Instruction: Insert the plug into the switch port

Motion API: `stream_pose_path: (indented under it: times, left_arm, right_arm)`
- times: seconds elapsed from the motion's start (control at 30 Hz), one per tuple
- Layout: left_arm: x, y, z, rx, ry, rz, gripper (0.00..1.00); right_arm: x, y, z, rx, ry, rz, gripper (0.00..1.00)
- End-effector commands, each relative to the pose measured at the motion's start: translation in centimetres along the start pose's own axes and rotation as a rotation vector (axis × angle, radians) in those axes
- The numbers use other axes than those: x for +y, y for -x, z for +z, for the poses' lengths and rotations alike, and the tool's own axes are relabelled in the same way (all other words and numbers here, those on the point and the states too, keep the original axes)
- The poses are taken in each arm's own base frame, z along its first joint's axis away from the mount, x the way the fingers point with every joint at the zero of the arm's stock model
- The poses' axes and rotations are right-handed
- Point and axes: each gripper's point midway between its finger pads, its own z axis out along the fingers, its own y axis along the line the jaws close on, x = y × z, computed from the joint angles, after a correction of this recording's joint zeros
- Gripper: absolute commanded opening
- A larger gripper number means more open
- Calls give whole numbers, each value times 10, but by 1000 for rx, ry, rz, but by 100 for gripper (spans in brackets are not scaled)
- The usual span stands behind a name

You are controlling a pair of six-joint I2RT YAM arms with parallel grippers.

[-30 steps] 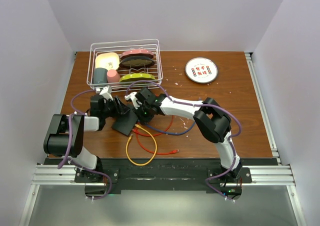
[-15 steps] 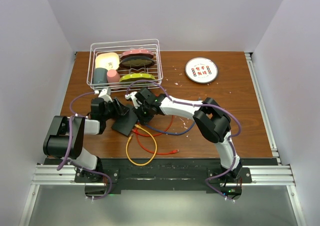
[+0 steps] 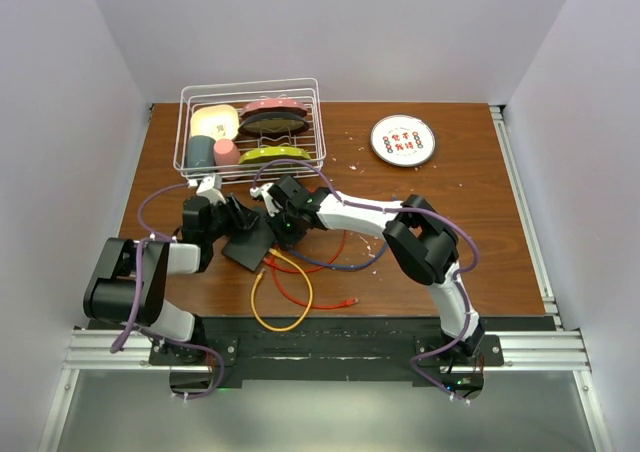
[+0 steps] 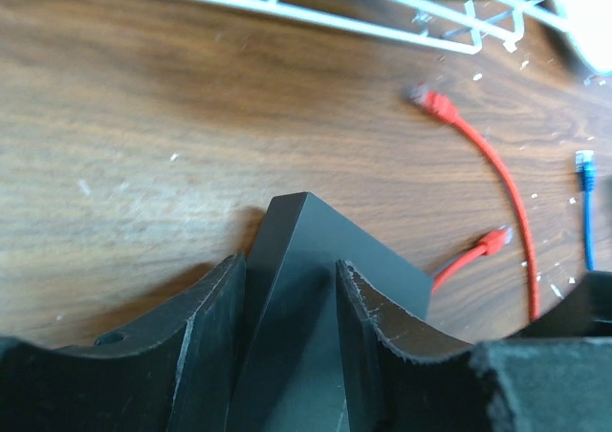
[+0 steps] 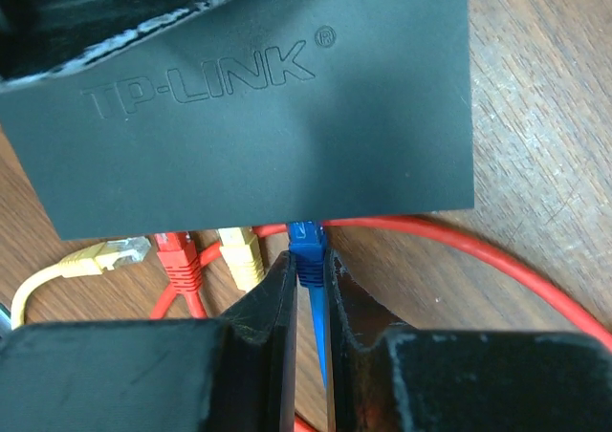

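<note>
The switch is a flat matte-black box marked TP-LINK, lying left of the table's centre. My left gripper is shut on one corner of the switch, with a finger on each side. My right gripper is shut on the blue plug, just behind its head. The plug's tip meets the switch's socket edge; how deep it sits is hidden. In the top view my right gripper is at the switch's right side.
A red plug and a yellow plug sit at the same edge, a second yellow plug beside them. Red and yellow cables loop near the front. A wire basket stands behind, a white disc back right.
My left arm's elbow has drifted slightly left and down. Both grippers and the switch have hardly moved.
</note>
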Motion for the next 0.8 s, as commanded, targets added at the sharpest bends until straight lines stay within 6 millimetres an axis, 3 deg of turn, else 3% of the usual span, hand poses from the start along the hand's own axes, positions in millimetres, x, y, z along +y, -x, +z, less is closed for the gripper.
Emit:
stream_pose_path:
  times: [0.0,0.3,0.5,0.67,0.77]
  left_arm:
    - [-78,-94,-41,399,-321,-150,21]
    - [-64,-113,-45,458,-246,-186,9]
    - [-55,-130,-45,516,-221,-211,10]
    - [-50,-134,-46,517,-207,-200,12]
    - [-43,-127,-40,500,-161,-175,21]
  right_arm:
    - [27,176,-33,-625,73,-43,0]
    - [23,189,-56,-715,41,-32,0]
    - [29,197,-71,-774,59,-47,0]
    - [31,197,-65,-748,74,-50,0]
    - [33,188,-58,-706,88,-55,0]
